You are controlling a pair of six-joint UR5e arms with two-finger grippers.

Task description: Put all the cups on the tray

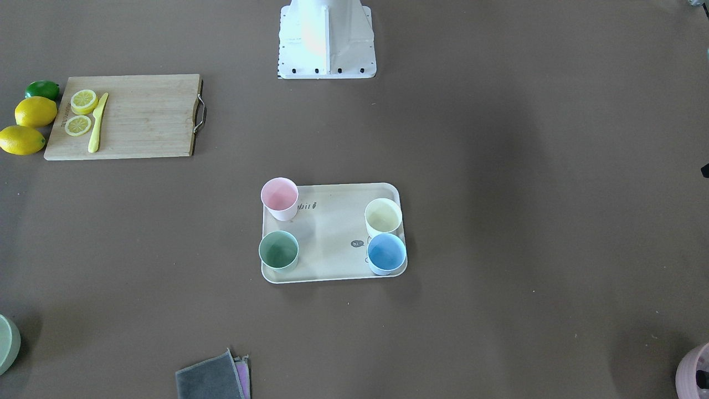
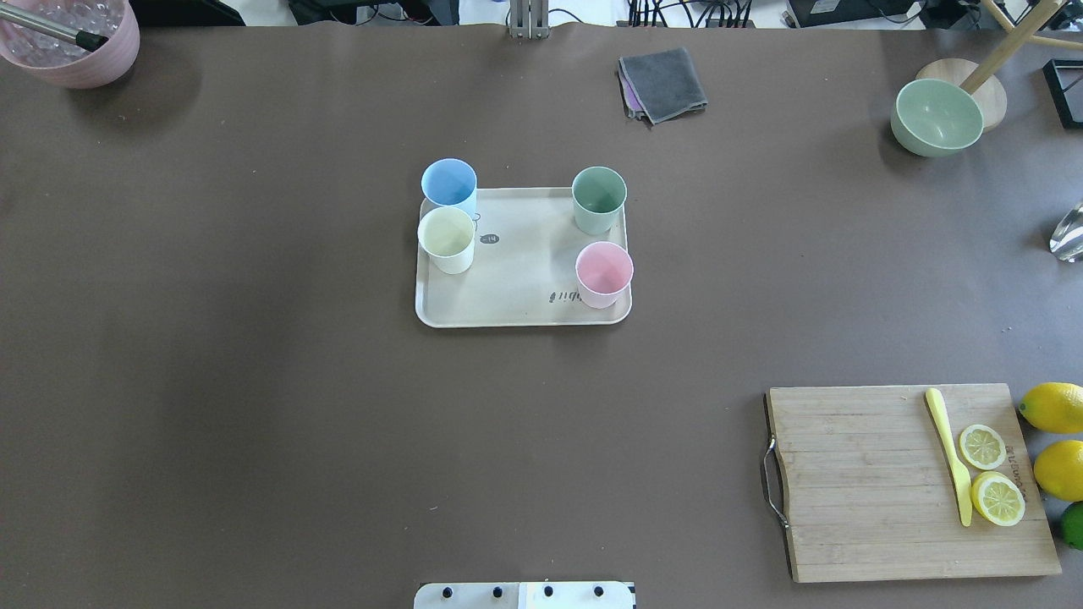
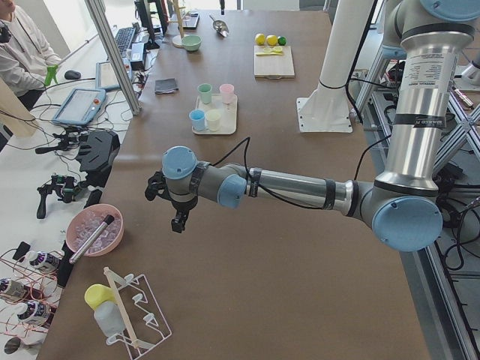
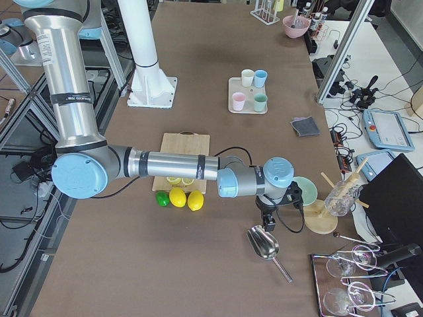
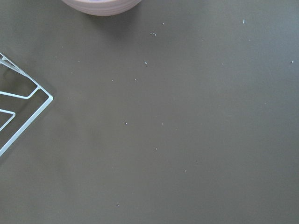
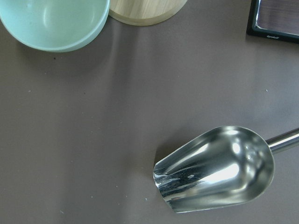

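The cream-beige tray [image 2: 516,279] lies near the table's middle. Four cups stand upright on it: pink [image 2: 604,272], sage green [image 2: 598,198], cream-white [image 2: 447,238] and light blue [image 2: 448,184], each near a corner. They also show in the front-facing view: pink [image 1: 279,198], green [image 1: 278,250], cream [image 1: 383,216], blue [image 1: 386,253]. My left gripper [image 3: 178,221] hangs far off at the table's left end, near a pink bowl. My right gripper [image 4: 268,221] hangs at the right end, above a metal scoop. I cannot tell whether either is open or shut.
A wooden cutting board [image 2: 888,482] with lemon slices and a yellow knife lies at near right, with lemons [image 2: 1053,406] beside it. A green bowl [image 2: 937,116], a grey cloth [image 2: 664,83], a pink bowl [image 2: 80,42], a metal scoop [image 6: 219,168] and a wire rack [image 5: 18,107] sit near the edges.
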